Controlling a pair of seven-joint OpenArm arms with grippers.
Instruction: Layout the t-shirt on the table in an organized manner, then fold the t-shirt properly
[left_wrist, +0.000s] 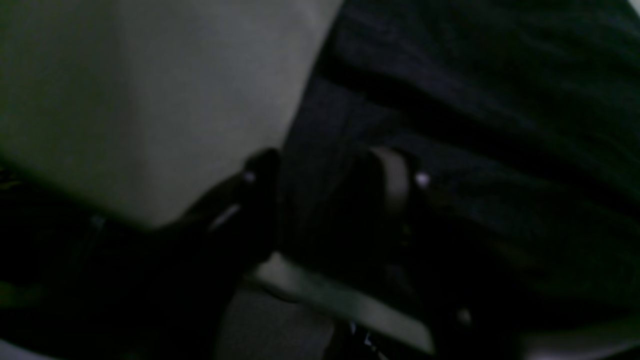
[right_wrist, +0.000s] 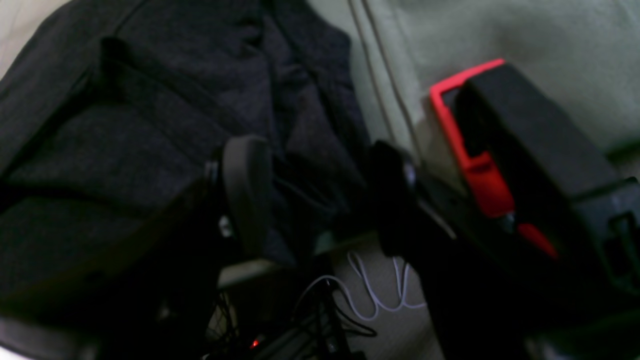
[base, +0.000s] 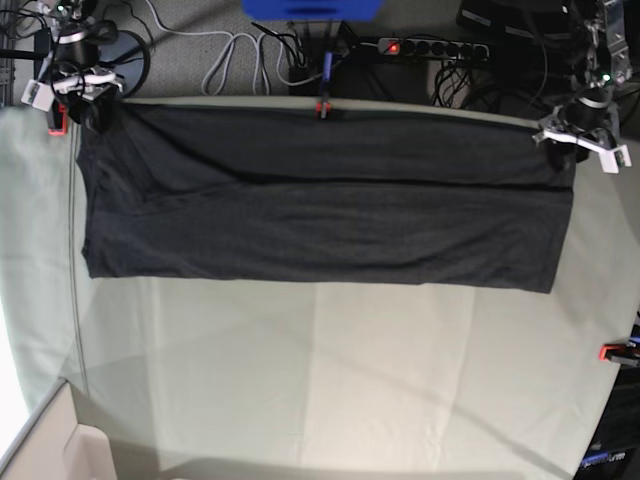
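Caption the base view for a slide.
Dark t-shirt stretched along the table's far edge, a gripper at each end.

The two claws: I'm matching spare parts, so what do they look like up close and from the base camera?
Left claw: black fingers, one with a pale grey pad and small bright screw heads. Right claw: the same black build, with a grey pad on one finger. In the base view both arms end in dark bodies with white brackets.

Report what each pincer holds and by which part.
Both straddle the charcoal cotton t-shirt at its far corners: left pincer, right pincer. Neither grips it.
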